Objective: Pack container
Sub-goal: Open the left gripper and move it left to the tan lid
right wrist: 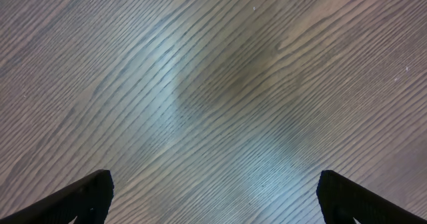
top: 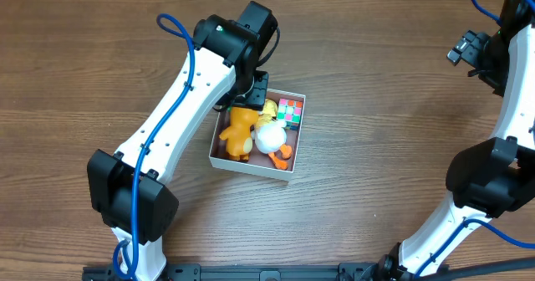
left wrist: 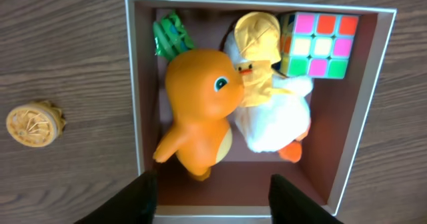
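Container (left wrist: 330, 137) holds the orange figure (left wrist: 200, 97) beneath the left gripper (left wrist: 213, 181), half open and empty, likely mid-release; next, lift clear toward the round yellow piece (left wrist: 35, 124) outside, while the right gripper (right wrist: 213, 197) hangs wide and empty

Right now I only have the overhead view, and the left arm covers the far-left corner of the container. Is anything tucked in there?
Observer: Yes. The left wrist view shows a green crinkled item in that corner of the container, just behind the orange toy.
Operator: Is anything on the table hidden under that same arm?
Observer: A small round yellow piece lies on the wood outside the container, on the orange toy's side and clear of the wall.
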Available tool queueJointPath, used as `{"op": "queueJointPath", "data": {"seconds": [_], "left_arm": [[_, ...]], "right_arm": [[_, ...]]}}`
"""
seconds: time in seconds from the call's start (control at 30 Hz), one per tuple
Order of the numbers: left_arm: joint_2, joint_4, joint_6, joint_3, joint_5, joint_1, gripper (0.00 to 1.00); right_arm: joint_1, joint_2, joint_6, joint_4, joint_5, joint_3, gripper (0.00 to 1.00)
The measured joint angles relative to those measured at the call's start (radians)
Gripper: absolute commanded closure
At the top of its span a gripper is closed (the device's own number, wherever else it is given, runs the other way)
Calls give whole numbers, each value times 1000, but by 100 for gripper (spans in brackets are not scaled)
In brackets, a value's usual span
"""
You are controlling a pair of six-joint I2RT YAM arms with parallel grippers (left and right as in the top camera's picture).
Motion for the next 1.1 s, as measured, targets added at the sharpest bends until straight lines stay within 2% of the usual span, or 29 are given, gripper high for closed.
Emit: {"op": "queueJointPath", "data": {"seconds": [0.03, 0.1, 0.2, 0.27, 0.5, 0.77, 0.9, 1.1], "left_arm": [[0, -12, -1, 10, -6, 0, 37], [0, -46, 0, 51, -41, 3, 14], [0, -143, -2, 106, -108, 20, 8], [0, -212, -8, 131, -152, 42, 0], [0, -257, -25, 135, -200, 139, 0], [-28, -256, 1, 108, -211, 151, 0], [-111, -256, 0, 38, -238, 188, 0], [-241, -260, -14, -113, -234, 320, 0]], "right_arm": [[0, 0, 0, 0, 0, 0, 0], [0, 0, 0, 0, 0, 0, 0], [0, 0, 0, 0, 0, 0, 0], [0, 0, 0, 0, 0, 0, 0], [0, 0, 0, 0, 0, 0, 0], [0, 0, 0, 0, 0, 0, 0], [0, 0, 0, 0, 0, 0, 0], [0, 0, 0, 0, 0, 0, 0]]}}
